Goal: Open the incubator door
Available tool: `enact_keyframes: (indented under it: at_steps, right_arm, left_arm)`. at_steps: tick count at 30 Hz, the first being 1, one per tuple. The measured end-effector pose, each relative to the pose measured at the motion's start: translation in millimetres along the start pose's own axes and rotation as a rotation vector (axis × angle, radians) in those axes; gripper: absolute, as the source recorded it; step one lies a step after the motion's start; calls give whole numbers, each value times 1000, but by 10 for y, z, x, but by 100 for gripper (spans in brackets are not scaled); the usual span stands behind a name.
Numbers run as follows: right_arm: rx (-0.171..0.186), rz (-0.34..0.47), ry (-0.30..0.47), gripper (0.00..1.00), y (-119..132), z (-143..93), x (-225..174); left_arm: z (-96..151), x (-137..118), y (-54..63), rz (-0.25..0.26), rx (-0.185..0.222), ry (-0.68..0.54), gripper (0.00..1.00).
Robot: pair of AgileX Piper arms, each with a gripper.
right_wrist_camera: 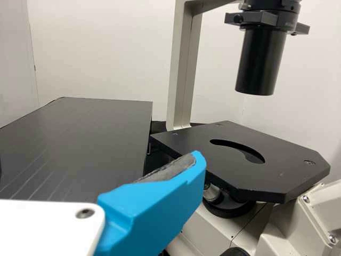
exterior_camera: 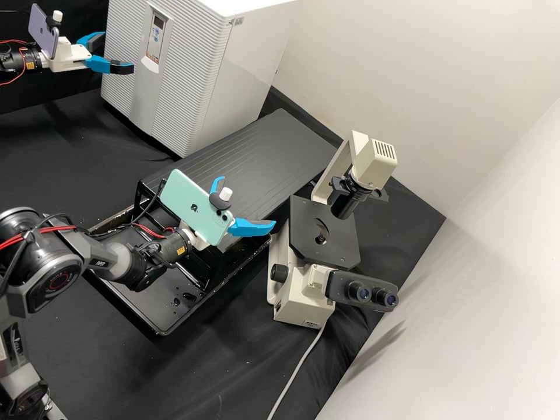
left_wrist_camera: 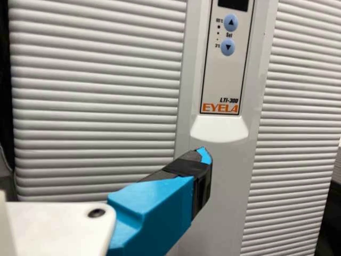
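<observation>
Incubator: upper left of frame; we see its ribbed door closed
Left tool: upper left, before the door, released, fingers spread
Right tool: near centre, likewise released
Microscope: right of centre, on our black worktop

This is a lab: a microscope with twin eyepieces and a flat black stage stands on the dark bench, near a white ribbed incubator with a display and set buttons on its control panel.
</observation>
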Motion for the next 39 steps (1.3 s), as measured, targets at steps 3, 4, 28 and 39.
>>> enact_keyframes:
  at_steps: [3,4,28,39]
  right_arm:
    - [0,0,0,100,0,0,0]
    - [0,0,0,100,0,0,0]
    - [0,0,0,100,0,0,0]
    - [0,0,0,100,0,0,0]
  left_arm:
    - [-9,1,-16,-3,-4,2,100]
    - [-9,1,-16,-3,-4,2,100]
    - [-23,-6,-9,-1,-5,6,0]
    - [-25,-24,-39,-8,-12,10,0]
